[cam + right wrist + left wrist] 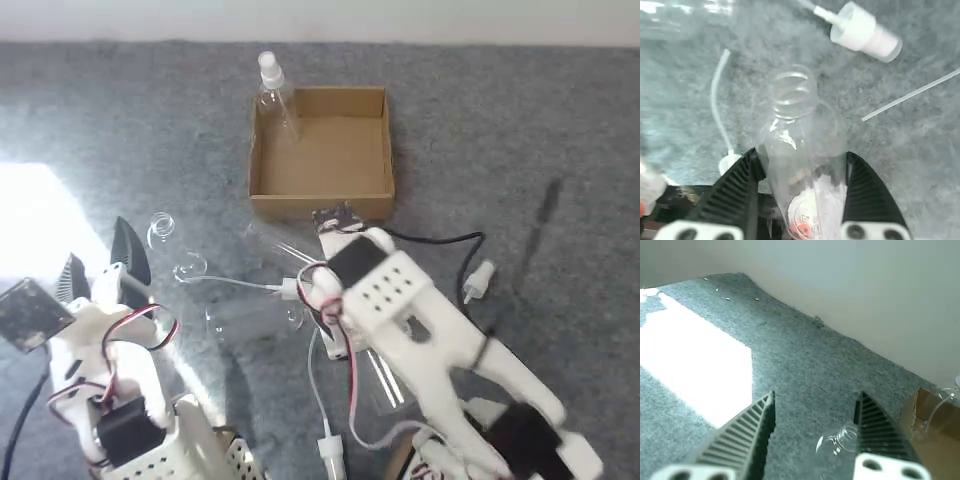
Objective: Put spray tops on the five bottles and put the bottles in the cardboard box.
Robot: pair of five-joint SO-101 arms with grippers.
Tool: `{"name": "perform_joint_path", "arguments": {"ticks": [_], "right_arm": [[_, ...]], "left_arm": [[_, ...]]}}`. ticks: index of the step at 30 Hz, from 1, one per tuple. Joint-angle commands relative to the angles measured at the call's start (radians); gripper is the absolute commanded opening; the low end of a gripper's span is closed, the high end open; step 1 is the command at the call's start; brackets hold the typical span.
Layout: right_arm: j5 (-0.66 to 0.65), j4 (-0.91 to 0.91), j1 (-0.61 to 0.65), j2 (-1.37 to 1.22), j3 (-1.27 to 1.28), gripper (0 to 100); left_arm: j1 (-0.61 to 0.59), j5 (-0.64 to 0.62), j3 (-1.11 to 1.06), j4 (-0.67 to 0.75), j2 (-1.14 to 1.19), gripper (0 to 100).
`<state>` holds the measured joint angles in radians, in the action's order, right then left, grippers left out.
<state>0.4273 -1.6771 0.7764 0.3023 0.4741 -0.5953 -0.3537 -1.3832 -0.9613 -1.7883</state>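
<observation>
**Landmark: cardboard box (330,150).** We see one capped bottle (272,92) standing upright in the box's far left corner. The right gripper (802,192) sits well short of the box's near wall, on the arms' side. Its jaws are closed on the body of an uncapped bottle (799,135) (neck threads bare). A loose spray top (865,32) lies near that bottle on the grey carpet (520,130). The left gripper (812,440) hangs well apart from the box, off its near left corner, with its jaws spread wide. Another open bottle (163,226) lies between it and the box.
</observation>
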Motion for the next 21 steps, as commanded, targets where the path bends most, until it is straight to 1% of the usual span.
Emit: {"name": "perform_joint_path", "arguments": {"ticks": [1, 3, 6, 9, 15, 21], "right_arm": [[-0.015, -0.021, 0.002, 0.22, -0.06, 8.6], [-0.018, -0.015, 0.002, 0.282, -0.06, 8.7], [-0.083, -0.01, -0.018, 0.354, -0.058, 8.7], [-0.144, 0.031, -0.104, 0.407, -0.058, 8.4], [-0.267, 0.148, -0.328, 0.438, -0.046, 8.4], [-0.319, 0.364, -0.427, 0.443, 0.104, 8.4]], "left_arm": [[-0.003, -0.005, 0.012, 0.02, -0.005, 24], [-0.003, -0.005, 0.012, 0.02, -0.005, 24], [-0.003, -0.005, 0.012, 0.02, -0.005, 24], [-0.003, -0.005, 0.012, 0.02, -0.005, 24], [-0.003, -0.005, 0.012, 0.02, -0.005, 24], [-0.003, -0.005, 0.012, 0.02, -0.005, 24]]}}
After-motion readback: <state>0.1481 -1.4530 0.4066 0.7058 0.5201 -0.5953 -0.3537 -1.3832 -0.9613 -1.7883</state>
